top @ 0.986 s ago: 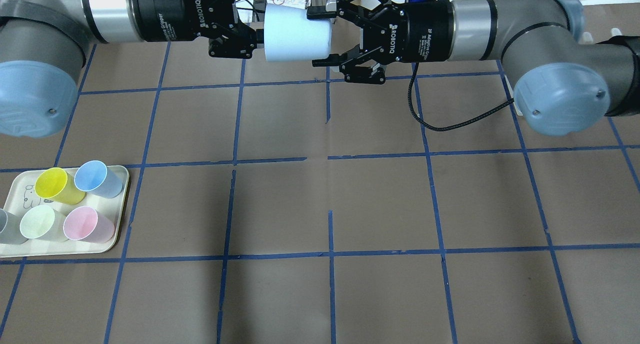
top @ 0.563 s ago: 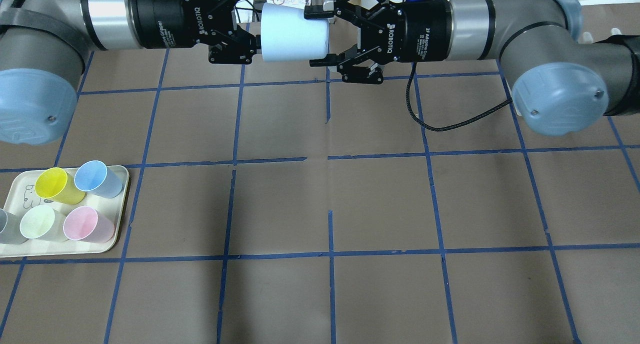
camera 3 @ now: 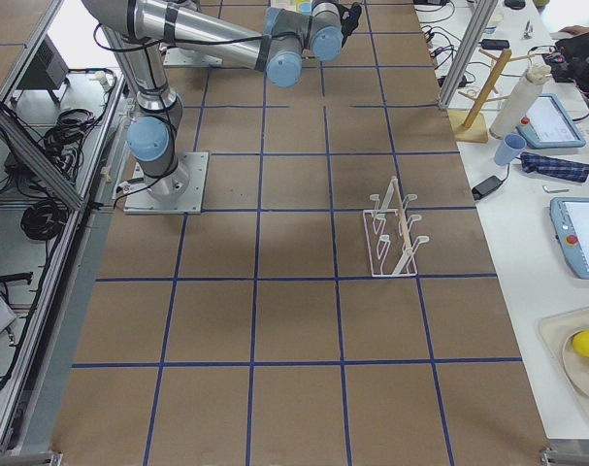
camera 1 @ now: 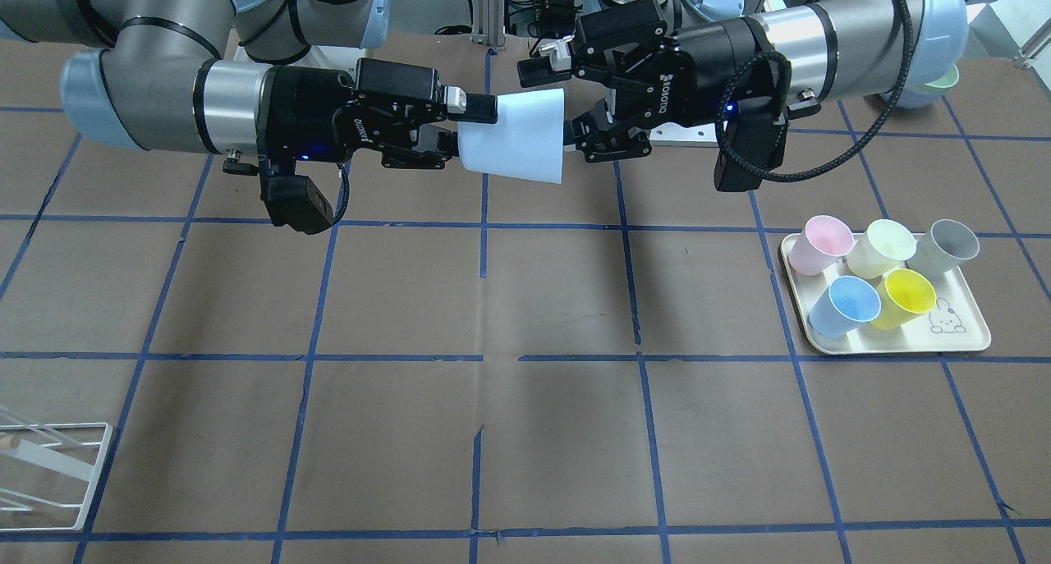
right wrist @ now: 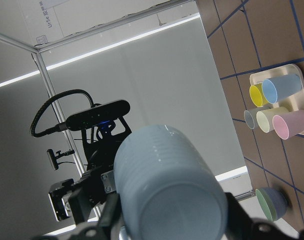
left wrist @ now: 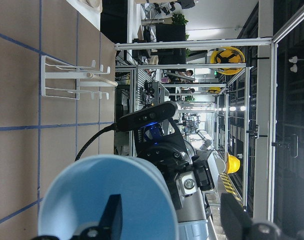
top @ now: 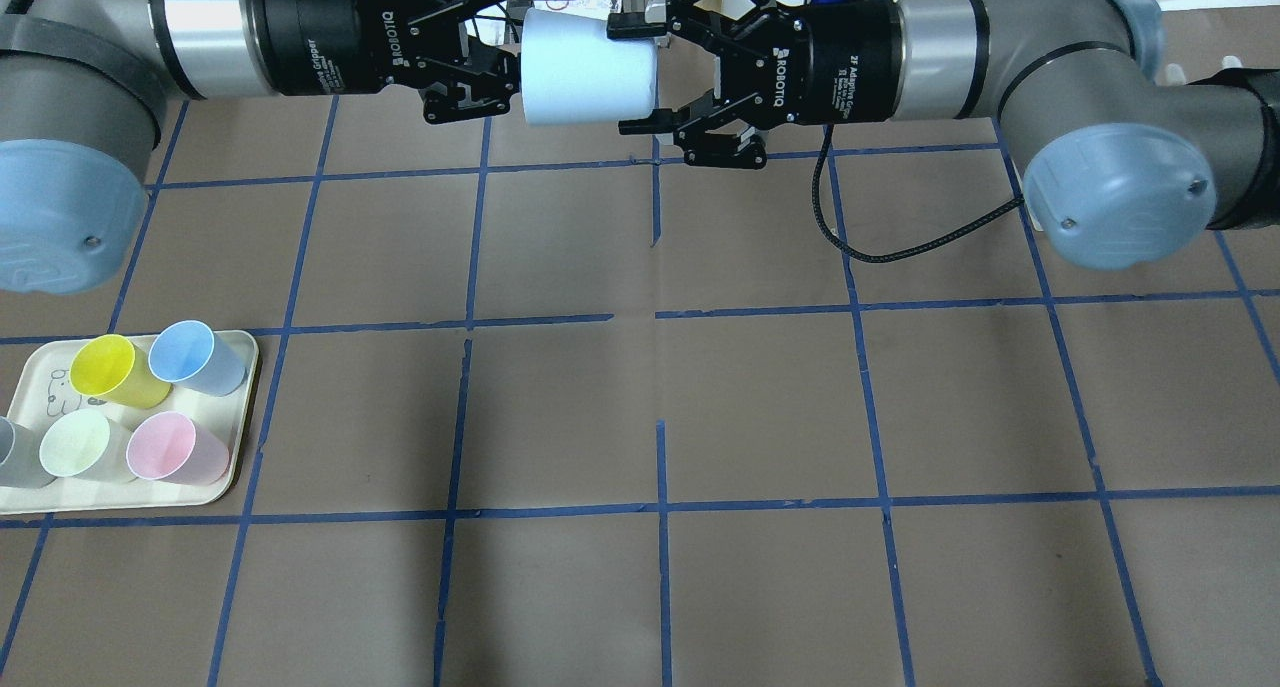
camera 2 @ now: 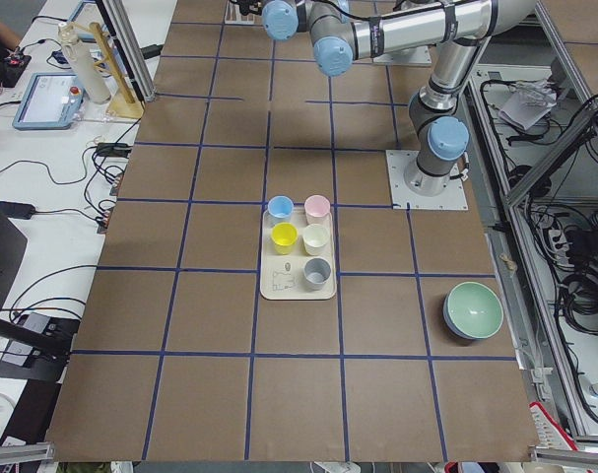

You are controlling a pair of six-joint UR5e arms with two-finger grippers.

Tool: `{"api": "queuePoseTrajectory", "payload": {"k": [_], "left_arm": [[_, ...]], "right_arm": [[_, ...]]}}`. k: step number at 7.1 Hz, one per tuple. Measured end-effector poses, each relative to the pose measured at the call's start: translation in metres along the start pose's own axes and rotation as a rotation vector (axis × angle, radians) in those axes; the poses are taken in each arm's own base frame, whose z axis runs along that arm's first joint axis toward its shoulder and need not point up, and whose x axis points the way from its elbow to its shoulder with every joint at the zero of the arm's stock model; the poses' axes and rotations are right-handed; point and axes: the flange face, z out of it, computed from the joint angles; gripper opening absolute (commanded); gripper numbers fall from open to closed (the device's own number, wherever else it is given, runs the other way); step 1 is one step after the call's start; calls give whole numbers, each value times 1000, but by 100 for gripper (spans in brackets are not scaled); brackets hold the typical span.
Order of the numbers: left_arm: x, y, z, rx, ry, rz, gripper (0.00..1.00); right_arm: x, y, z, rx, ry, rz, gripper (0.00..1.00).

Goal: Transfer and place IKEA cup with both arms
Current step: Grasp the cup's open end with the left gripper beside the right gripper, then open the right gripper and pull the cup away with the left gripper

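Observation:
The IKEA cup point(top: 590, 67) is pale icy blue and lies on its side in the air between both arms, at the table's far middle. It also shows in the front view point(camera 1: 517, 145). My right gripper point(top: 620, 77) is shut on its narrow base end, which also shows in the front view point(camera 1: 475, 127). The right wrist view shows the cup's base point(right wrist: 167, 180) between the two fingers. My left gripper point(top: 535, 32) is open at the cup's mouth. In the left wrist view one finger point(left wrist: 111, 215) sits inside the mouth point(left wrist: 91, 195) and the other stands clear outside.
A cream tray point(top: 243, 407) at the near left holds sky-blue point(top: 190, 352), yellow, green, pink and grey cups. It also shows in the front view point(camera 1: 969, 342). A white wire rack point(camera 1: 49, 465) stands on the right side. A black cable point(top: 900, 242) hangs from the right wrist.
My left gripper is closing on the cup's rim. My right gripper has stayed on the cup's base end. The cup has barely moved.

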Motion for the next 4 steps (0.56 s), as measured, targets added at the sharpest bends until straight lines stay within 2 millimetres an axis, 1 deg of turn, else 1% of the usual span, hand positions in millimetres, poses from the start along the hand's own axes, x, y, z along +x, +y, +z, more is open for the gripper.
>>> {"api": "queuePoseTrajectory", "payload": {"k": [1,2,3,4], "left_arm": [[0,0,0,0,0,0,20],[0,0,0,0,0,-1,15],[0,1,0,0,-1,-1,12],[0,1,0,-1,-1,-2,8]], "right_arm": [[0,0,0,0,1,3,29],[0,0,0,0,2,8,79],[0,-1,0,0,2,11,79],[0,0,0,0,1,11,92]]}}
